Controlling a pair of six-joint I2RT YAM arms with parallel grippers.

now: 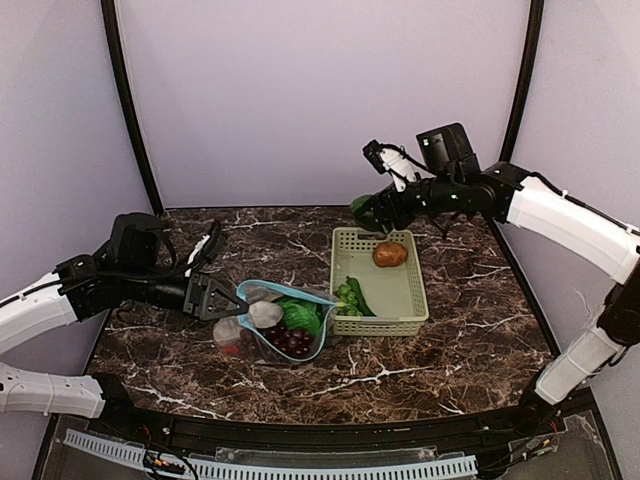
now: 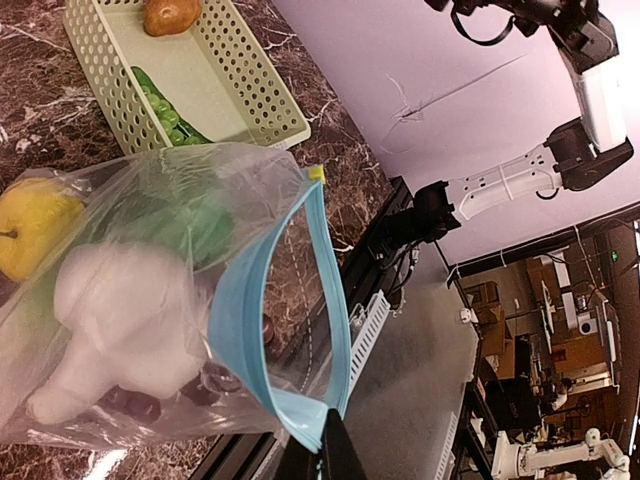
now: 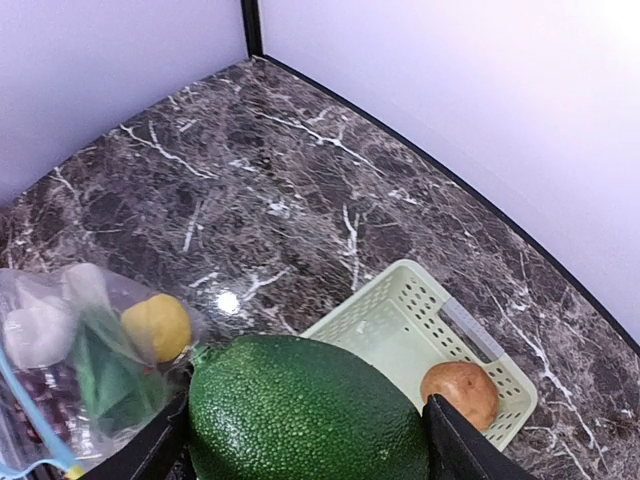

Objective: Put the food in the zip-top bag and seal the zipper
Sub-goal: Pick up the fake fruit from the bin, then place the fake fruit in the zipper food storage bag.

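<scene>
The clear zip-top bag (image 1: 282, 322) lies left of the basket, its teal zipper (image 2: 235, 320) spread into an open loop. Inside it are the white bulb (image 2: 120, 310), lemon (image 2: 30, 235), leafy green (image 2: 200, 225) and grapes (image 1: 290, 342). My left gripper (image 1: 215, 297) is shut on the zipper's end (image 2: 330, 440). My right gripper (image 1: 378, 210) is shut on a bumpy dark green fruit (image 3: 310, 400), held above the basket's far left corner. The potato (image 1: 390, 254) and green pieces (image 1: 352, 297) lie in the basket. I cannot make out the red pepper.
The pale green lattice basket (image 1: 410, 290) stands at the table's middle right. The dark marble table (image 1: 450, 350) ends at purple walls at the back and sides. A black rail runs along the near edge (image 1: 330, 425).
</scene>
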